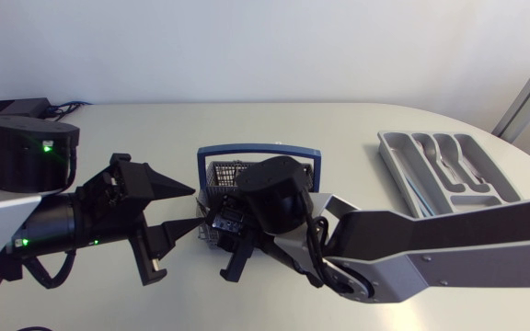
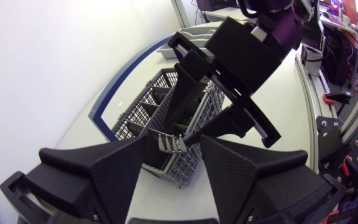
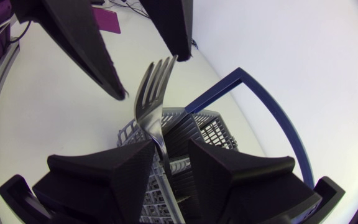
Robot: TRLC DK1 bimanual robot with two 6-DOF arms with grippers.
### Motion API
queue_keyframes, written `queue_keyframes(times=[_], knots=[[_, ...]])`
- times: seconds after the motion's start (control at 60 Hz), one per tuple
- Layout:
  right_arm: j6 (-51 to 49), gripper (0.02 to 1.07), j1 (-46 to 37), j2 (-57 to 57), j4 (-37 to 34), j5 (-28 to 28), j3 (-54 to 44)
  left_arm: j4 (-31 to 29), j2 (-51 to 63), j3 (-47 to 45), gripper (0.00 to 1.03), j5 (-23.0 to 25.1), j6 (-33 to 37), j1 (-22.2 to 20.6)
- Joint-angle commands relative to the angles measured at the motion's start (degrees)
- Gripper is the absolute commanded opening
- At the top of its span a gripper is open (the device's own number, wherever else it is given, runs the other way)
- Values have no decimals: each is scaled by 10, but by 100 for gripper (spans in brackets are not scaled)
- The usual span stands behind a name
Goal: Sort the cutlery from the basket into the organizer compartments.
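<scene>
A grey mesh basket (image 1: 233,176) with a blue handle (image 1: 258,150) stands mid-table. My right gripper (image 1: 217,241) hovers at its near-left corner, shut on a metal fork (image 3: 152,93); the stem runs between its jaws (image 3: 171,144). The fork's tines (image 2: 169,144) point towards my left gripper (image 1: 194,208). That gripper is open, and in its own view (image 2: 174,149) the tines sit between its fingers without touching them. Those fingers (image 3: 92,50) show on either side of the tines in the right wrist view. The grey organizer (image 1: 389,152) lies at the far right with some cutlery in it.
A black box (image 1: 26,147) sits at the back left, behind my left arm. My right arm (image 1: 431,248) crosses the front right of the table. Bare tabletop (image 1: 348,156) lies between basket and organizer.
</scene>
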Motion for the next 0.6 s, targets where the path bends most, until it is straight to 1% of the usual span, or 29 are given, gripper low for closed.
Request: queue_keyframes(times=[0.0, 0.117, 0.2, 0.3, 0.383, 0.5, 0.583], knots=[[-8, 38, 6, 15, 15, 15, 13, -12, -21, 14, 60, 4, -6, 2], [-11, 38, 6, 22, 22, 27, 16, -23, -36, 12, 60, 4, -6, 5], [-16, 38, 9, 30, 27, 41, 17, -30, -43, 10, 60, 7, -6, 17], [-23, 26, 13, 38, 40, 65, 22, -35, -53, 6, 60, 19, -6, 30], [-28, 24, 13, 48, 40, 65, 27, -39, -61, 3, 60, 20, -6, 31], [-35, 13, 15, 60, 40, 64, 32, -44, -71, -2, 60, 21, -5, 34], [-37, 10, 15, 68, 39, 65, 34, -49, -76, -3, 60, 23, -3, 37]])
